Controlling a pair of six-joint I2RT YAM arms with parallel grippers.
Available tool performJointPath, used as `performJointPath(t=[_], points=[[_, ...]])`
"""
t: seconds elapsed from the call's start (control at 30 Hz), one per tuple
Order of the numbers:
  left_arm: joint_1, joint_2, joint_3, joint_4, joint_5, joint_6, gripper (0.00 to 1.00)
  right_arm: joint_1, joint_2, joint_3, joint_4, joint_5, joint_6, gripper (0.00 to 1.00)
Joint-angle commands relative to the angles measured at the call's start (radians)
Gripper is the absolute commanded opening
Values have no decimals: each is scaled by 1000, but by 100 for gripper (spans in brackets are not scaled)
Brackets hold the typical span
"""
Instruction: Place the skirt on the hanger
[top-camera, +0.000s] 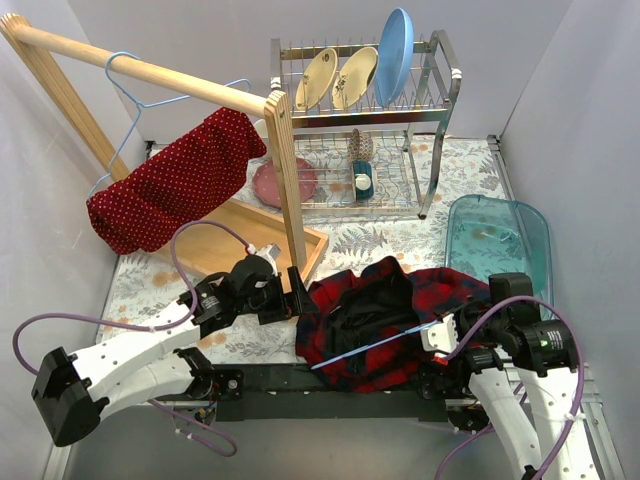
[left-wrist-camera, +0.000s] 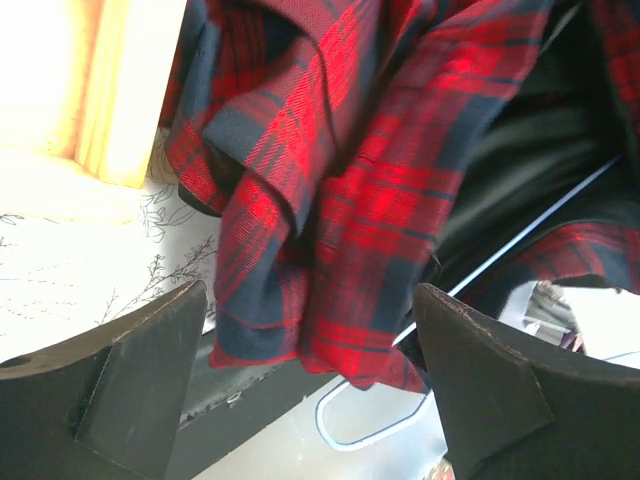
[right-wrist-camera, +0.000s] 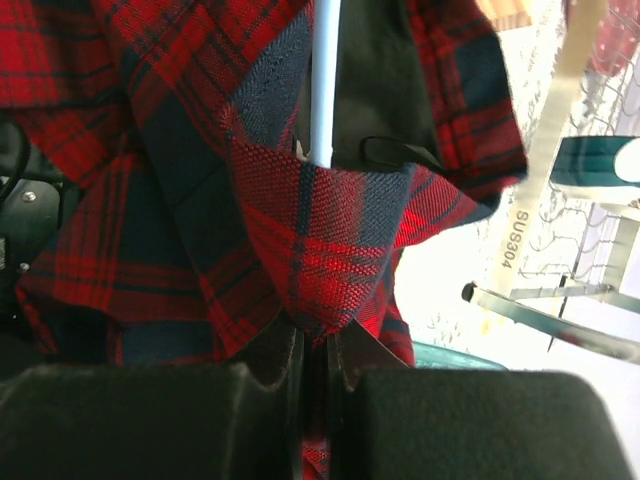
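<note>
A red dotted cloth is seen hanging toward the far left corner of the bench, apparently draped on the blue hanger (top-camera: 137, 102) hooked over the wooden rail (top-camera: 180, 77). At the near edge, the left gripper (left-wrist-camera: 308, 300) is held apart and empty beside the plaid skirt (top-camera: 345, 325). The right gripper (right-wrist-camera: 315, 345) is clamped on a fold of it.

Pale grey walls (top-camera: 585, 75) around a floral-clothed table (top-camera: 362, 238) (evenly lit)

Top cam was evenly lit & sharp, soft shadows. Wrist cams had bg blown out, esp wood post (left-wrist-camera: 60, 70).
</note>
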Motion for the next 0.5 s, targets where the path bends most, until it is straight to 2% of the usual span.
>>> performJointPath(t=[0.0,0.23,0.47], points=[[5,50,7,32,77,29,82,-2,-11,-7,-6,16,-42,1],[2,58,62,52,203,79,78,-1,-12,2,10,4,-7,1],[-85,109,85,70,162,75,78,-2,-4,1,25,7,14,1]])
